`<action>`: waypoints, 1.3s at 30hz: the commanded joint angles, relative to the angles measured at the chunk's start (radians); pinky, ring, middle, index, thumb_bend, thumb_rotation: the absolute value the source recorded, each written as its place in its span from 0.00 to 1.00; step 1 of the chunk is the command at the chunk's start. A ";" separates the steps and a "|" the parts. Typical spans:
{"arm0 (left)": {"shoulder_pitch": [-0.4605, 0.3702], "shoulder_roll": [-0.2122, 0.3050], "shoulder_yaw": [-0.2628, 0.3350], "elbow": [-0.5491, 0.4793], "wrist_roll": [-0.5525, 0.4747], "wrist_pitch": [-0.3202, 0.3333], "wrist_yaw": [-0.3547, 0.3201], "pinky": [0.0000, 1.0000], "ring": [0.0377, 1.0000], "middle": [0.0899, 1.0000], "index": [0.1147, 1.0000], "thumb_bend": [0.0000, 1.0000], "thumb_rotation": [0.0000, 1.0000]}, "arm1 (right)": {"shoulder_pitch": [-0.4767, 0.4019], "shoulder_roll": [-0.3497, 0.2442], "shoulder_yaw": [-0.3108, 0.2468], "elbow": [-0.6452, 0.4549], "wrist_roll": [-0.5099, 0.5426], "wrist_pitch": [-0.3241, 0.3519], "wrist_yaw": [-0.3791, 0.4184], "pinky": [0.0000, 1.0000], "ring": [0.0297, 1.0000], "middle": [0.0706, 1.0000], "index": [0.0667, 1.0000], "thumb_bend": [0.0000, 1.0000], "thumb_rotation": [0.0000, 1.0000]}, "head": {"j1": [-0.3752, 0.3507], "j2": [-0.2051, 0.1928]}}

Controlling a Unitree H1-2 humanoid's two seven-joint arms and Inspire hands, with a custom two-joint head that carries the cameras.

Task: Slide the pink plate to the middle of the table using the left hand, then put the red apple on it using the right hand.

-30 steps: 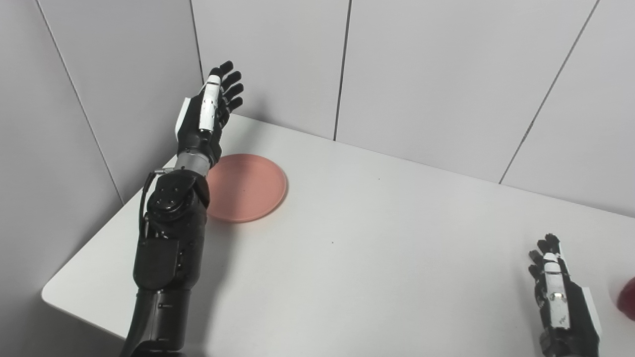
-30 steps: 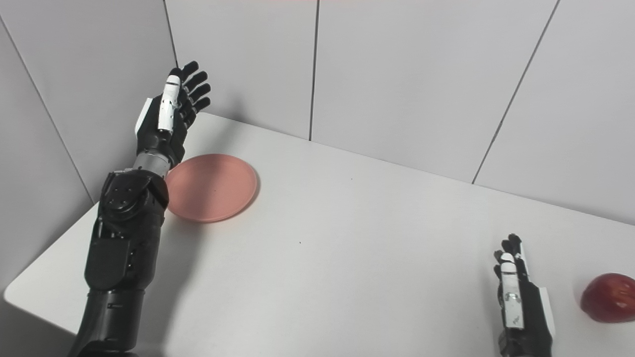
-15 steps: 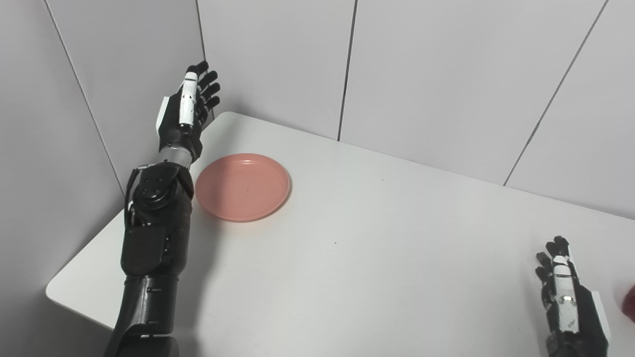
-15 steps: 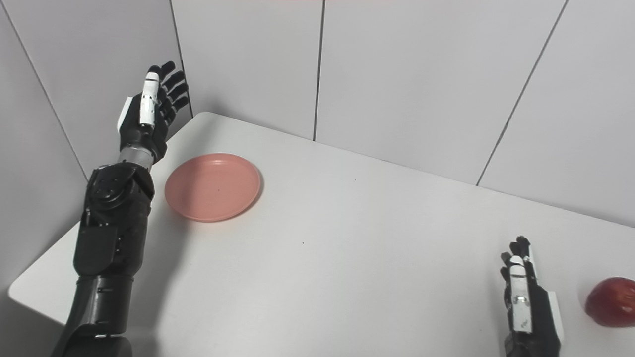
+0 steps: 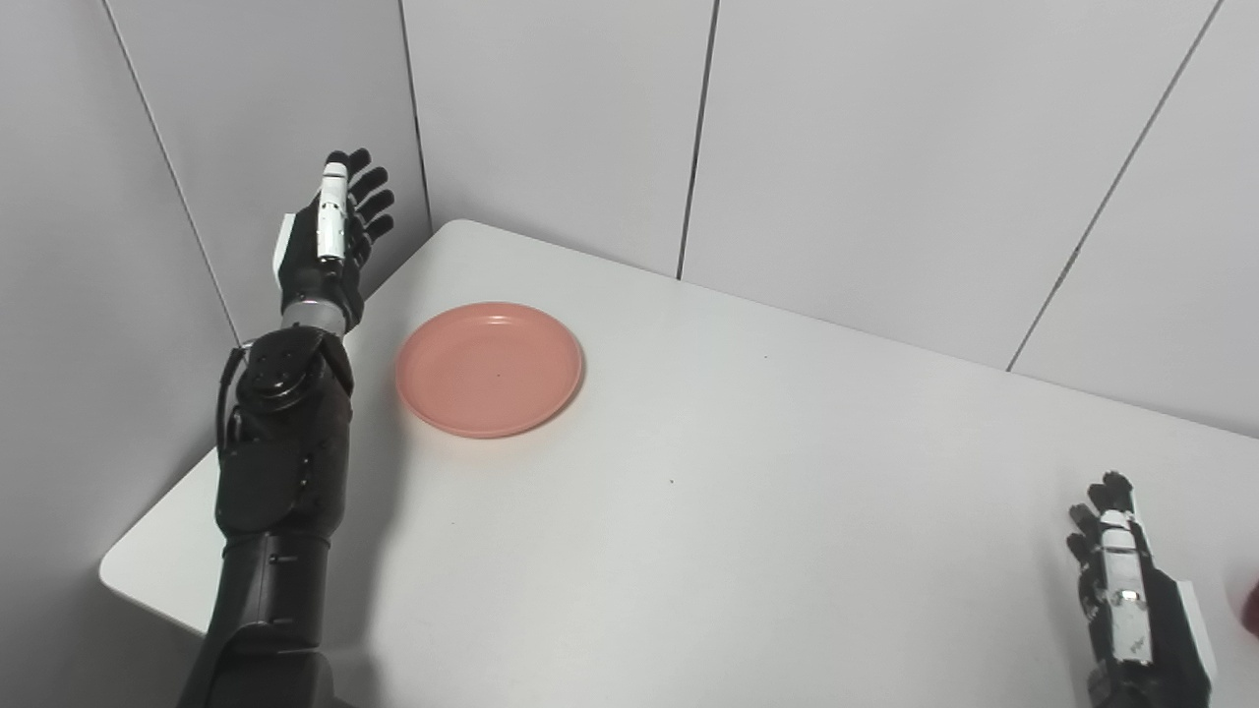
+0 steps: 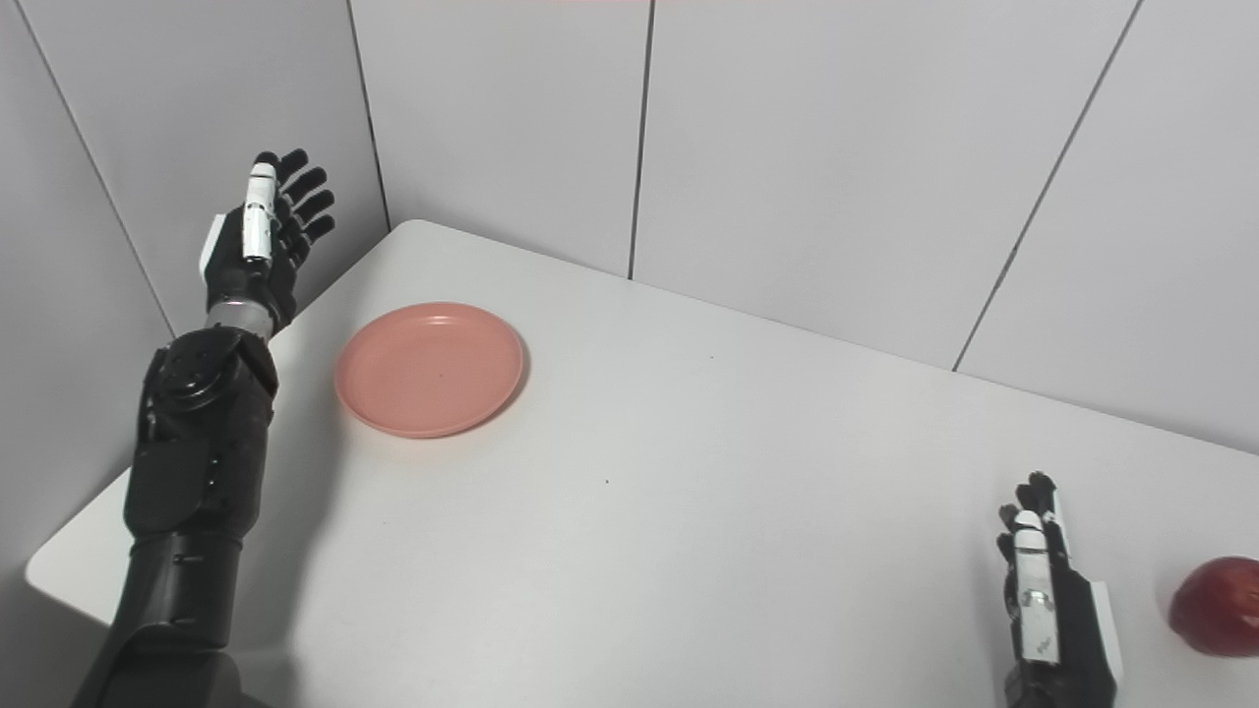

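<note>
Views differ: the right eye view shows the red apple nearly whole at about 4 o'clock on the white table, cut only by the picture's right edge; the left eye view shows just a dark red sliver of it at that edge.
Left hand: raised above the table's far-left edge, at about 10 o'clock from the table's middle, in front of the grey wall panels. Fingers stretched and spread apart, pointing up and away, holding nothing, touching nothing.
Left arm: comes up from the lower left, forearm steep and nearly upright over the table's left edge.
Pink plate: flat on the table at about 10 o'clock from its middle, just beside the left forearm at the arm's 3 o'clock, apart from the hand.
Right hand: low at about 5 o'clock, near the bottom edge, fingers extended and pointing away, loose, holding nothing.
Apple and right hand: the apple sits at the hand's 3 o'clock, near but not touching.
</note>
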 commanded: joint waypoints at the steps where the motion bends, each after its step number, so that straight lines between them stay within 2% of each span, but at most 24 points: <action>1: -0.038 0.041 0.003 -0.001 -0.004 -0.053 0.002 0.89 0.88 0.86 0.84 0.32 1.00 | -0.021 -0.004 -0.004 -0.048 0.008 0.000 0.005 1.00 0.99 1.00 1.00 0.02 1.00 | 0.000 0.002; 11: -0.030 0.047 0.012 0.060 -0.012 -0.058 0.012 0.88 0.86 0.85 0.84 0.32 1.00 | -0.020 -0.005 -0.007 -0.053 0.011 0.004 0.009 1.00 0.99 1.00 1.00 0.03 1.00 | 0.004 0.005; 19: -0.036 0.059 0.000 0.157 -0.020 -0.094 -0.004 0.89 0.88 0.86 0.84 0.33 1.00 | -0.023 -0.004 -0.009 -0.064 0.006 0.028 0.003 1.00 0.99 1.00 1.00 0.02 1.00 | 0.009 0.008; 25: -0.031 0.062 -0.004 0.206 -0.021 -0.125 -0.011 0.87 0.88 0.86 0.84 0.32 1.00 | -0.023 -0.001 -0.012 -0.073 0.013 0.043 0.003 1.00 0.99 1.00 1.00 0.00 1.00 | 0.010 0.009; 31: -0.018 0.071 -0.011 0.246 -0.031 -0.145 -0.036 0.89 0.89 0.88 0.86 0.31 1.00 | -0.025 0.004 -0.015 -0.079 0.014 0.064 -0.006 1.00 0.99 1.00 1.00 0.01 1.00 | 0.012 0.011; 39: -0.007 0.054 -0.014 0.246 -0.039 -0.145 -0.032 0.90 0.88 0.86 0.85 0.34 1.00 | -0.021 -0.001 -0.011 -0.078 0.006 0.052 -0.003 1.00 0.99 0.99 1.00 0.01 1.00 | 0.013 0.013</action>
